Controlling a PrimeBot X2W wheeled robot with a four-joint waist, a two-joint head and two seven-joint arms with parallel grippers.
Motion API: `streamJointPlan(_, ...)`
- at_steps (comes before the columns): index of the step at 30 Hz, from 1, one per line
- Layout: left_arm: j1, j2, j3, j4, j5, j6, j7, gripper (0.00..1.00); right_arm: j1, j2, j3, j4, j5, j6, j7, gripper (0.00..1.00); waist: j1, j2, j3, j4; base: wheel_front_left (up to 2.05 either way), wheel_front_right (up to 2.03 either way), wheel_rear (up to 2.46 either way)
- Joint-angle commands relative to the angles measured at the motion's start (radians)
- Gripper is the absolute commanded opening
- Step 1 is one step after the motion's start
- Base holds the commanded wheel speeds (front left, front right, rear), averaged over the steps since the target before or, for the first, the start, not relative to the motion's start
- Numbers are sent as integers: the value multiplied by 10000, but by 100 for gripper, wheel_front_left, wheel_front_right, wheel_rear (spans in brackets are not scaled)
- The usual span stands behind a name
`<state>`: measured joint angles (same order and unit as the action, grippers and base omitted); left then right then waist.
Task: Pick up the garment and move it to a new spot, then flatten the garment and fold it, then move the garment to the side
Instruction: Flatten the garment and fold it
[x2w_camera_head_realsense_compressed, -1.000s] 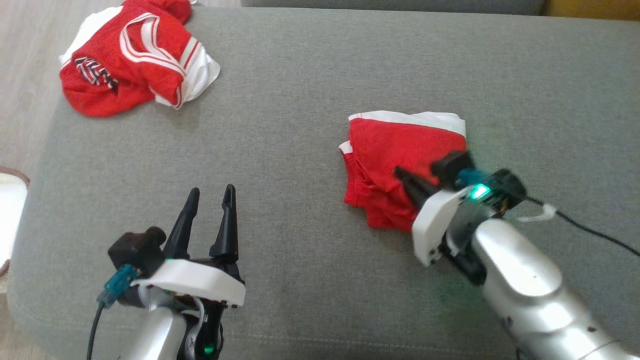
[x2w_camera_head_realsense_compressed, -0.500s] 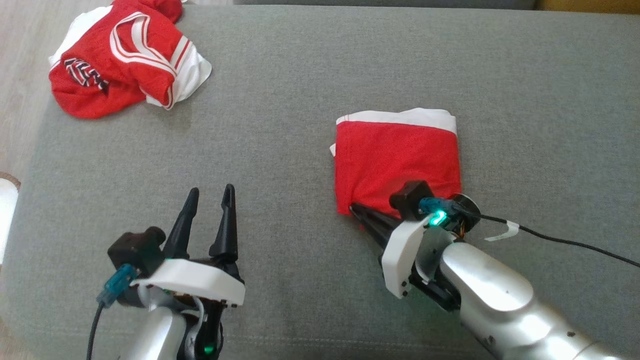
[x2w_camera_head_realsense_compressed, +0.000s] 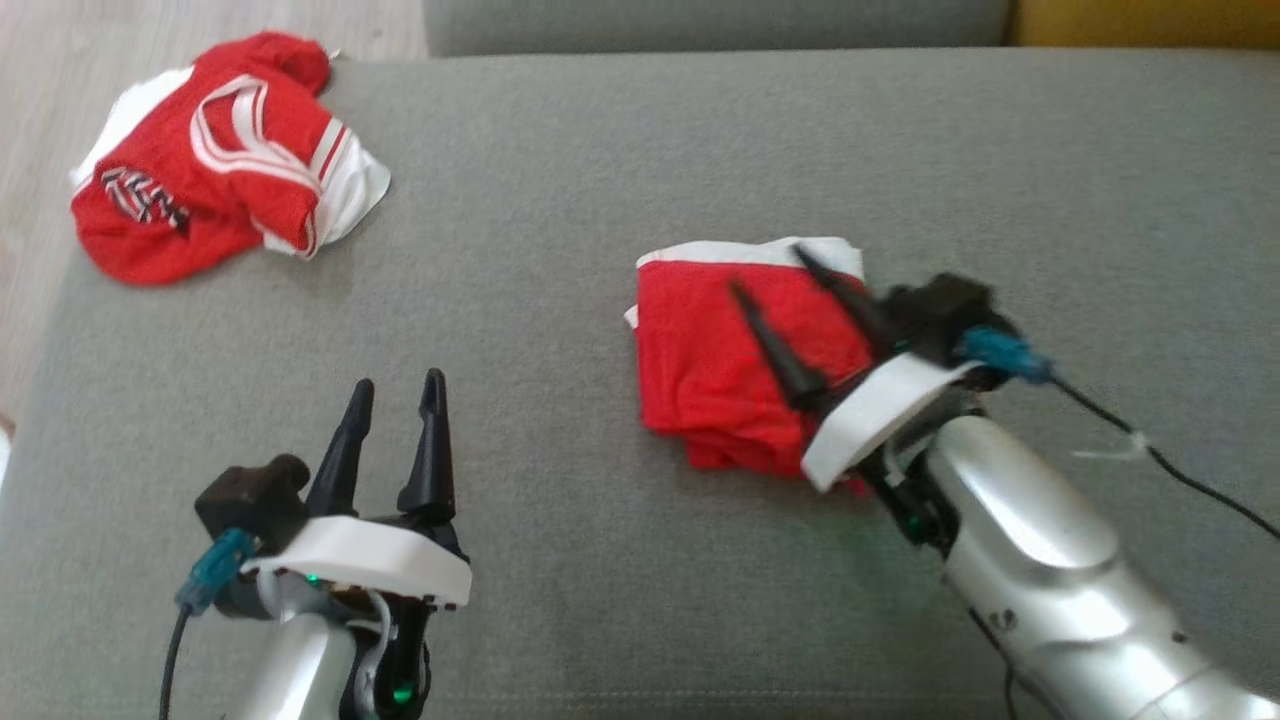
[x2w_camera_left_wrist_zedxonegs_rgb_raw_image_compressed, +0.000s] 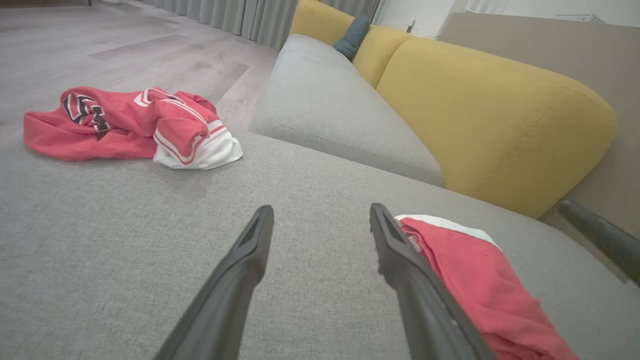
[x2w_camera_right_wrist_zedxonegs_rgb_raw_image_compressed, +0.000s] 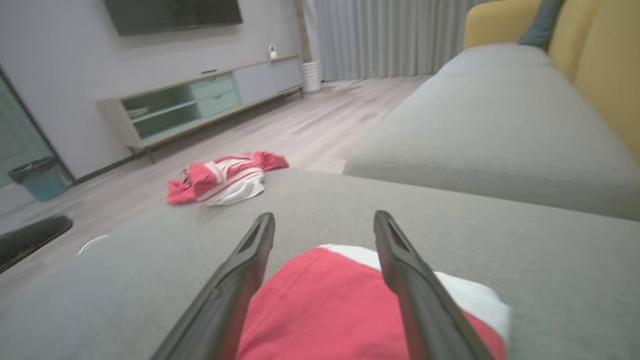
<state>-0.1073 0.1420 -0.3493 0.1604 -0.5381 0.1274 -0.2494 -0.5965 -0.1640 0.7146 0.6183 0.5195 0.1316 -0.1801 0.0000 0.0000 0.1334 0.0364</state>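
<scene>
The garment (x2w_camera_head_realsense_compressed: 710, 360) is a folded red piece with a white band along its far edge, lying on the grey cushion (x2w_camera_head_realsense_compressed: 560, 250) right of centre. My right gripper (x2w_camera_head_realsense_compressed: 768, 270) hovers over it, open, with both fingers spread above the red cloth and nothing between them. In the right wrist view the garment (x2w_camera_right_wrist_zedxonegs_rgb_raw_image_compressed: 320, 300) lies under and between the open right gripper (x2w_camera_right_wrist_zedxonegs_rgb_raw_image_compressed: 325, 217). My left gripper (x2w_camera_head_realsense_compressed: 397, 380) stands open at the lower left, apart from the cloth. In the left wrist view the garment (x2w_camera_left_wrist_zedxonegs_rgb_raw_image_compressed: 465, 270) lies just right of the open left gripper (x2w_camera_left_wrist_zedxonegs_rgb_raw_image_compressed: 321, 210).
A crumpled red and white jersey (x2w_camera_head_realsense_compressed: 200, 180) lies at the cushion's far left corner, by the floor edge. A black cable (x2w_camera_head_realsense_compressed: 1190, 480) trails from my right wrist. A second grey seat (x2w_camera_left_wrist_zedxonegs_rgb_raw_image_compressed: 330, 100) and a yellow backrest (x2w_camera_left_wrist_zedxonegs_rgb_raw_image_compressed: 480, 105) stand beyond.
My right gripper has opened, let go of the garment's near edge and moved up over the cloth. The head camera has shifted. The left arm is still.
</scene>
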Motion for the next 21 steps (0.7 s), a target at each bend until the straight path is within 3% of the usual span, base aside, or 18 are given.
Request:
streamJointPlan(1, -459, 56, 424, -218, 128, 28, -117, 100, 311, 257, -652, -341, -266, -9, -274, 100, 0, 0, -255, -228, 0, 0, 0)
streamJointPlan(12, -18, -77, 618, 23, 966, 25, -122, 100, 2490, 939, -4809, -1348, -2741, -9, -676, 100, 0, 0, -799, -581, 0, 0, 0)
streamJointPlan(18, 363, -194, 789, 10, 1294, -52, -123, 100, 3536, 1116, -5832, -2276, -3641, -9, -560, 100, 0, 0, -912, -563, 0, 0, 0)
streamJointPlan(21, 524, -249, 927, 9, 1411, -151, -123, 100, 4021, 1131, -5977, -2833, -3483, -9, -421, 100, 0, 0, -951, -549, 0, 0, 0)
